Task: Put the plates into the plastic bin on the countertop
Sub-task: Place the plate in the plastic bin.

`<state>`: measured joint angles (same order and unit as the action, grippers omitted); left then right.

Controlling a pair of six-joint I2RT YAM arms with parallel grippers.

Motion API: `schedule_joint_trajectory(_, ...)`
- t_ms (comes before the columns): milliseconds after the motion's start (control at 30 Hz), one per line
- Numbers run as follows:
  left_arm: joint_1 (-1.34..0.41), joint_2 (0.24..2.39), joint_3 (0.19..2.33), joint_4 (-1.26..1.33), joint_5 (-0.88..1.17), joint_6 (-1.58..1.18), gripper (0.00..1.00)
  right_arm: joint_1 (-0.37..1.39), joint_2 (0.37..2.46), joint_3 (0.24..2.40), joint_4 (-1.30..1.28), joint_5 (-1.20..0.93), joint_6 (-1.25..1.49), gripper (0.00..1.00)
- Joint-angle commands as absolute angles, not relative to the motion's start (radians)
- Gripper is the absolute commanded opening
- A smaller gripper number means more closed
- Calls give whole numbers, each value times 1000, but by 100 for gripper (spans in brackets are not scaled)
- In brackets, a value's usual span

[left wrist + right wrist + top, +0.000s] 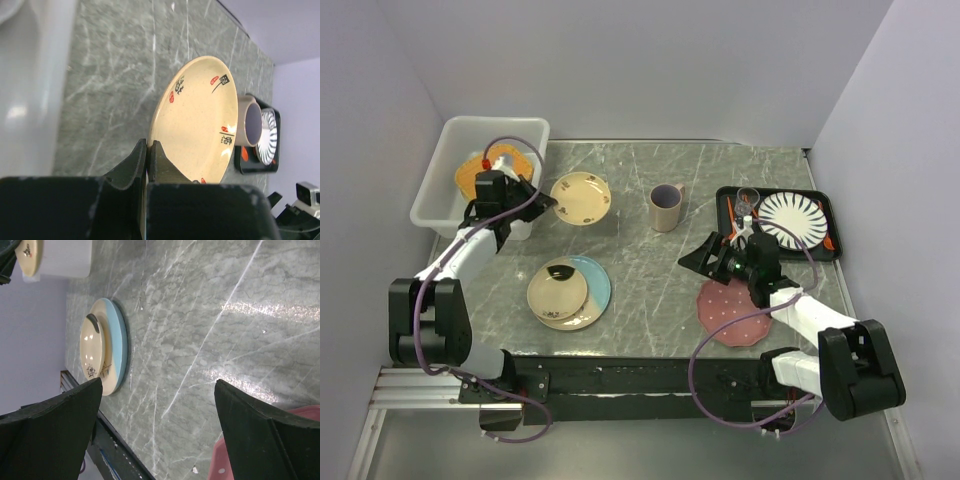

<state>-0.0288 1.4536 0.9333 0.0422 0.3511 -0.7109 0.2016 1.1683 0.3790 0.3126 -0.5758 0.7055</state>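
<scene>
Three pale walls [650, 60] enclose the veined grey-green countertop [650, 290]; left fingers [135, 165] clamp cream plate [200, 120], right fingers [60, 415] apart.

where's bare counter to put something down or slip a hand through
Widest bare countertop: the middle, bordered by the mug, the stacked plates and the pink plate. Also the back strip behind the cream plate and mug. Crowded: the right, where the open right gripper sits between black tray and pink plate; and beside the plastic bin.
</scene>
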Motion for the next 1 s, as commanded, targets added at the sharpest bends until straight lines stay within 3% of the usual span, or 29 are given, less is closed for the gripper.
schedule_joint_trajectory(0,23,1402,936,120,377,-750,1,210,1187,422,345,-577,689,100)
schedule_joint_trajectory(967,250,1373,1002,120,356,-853,1,210,1206,428,344,-575,681,100)
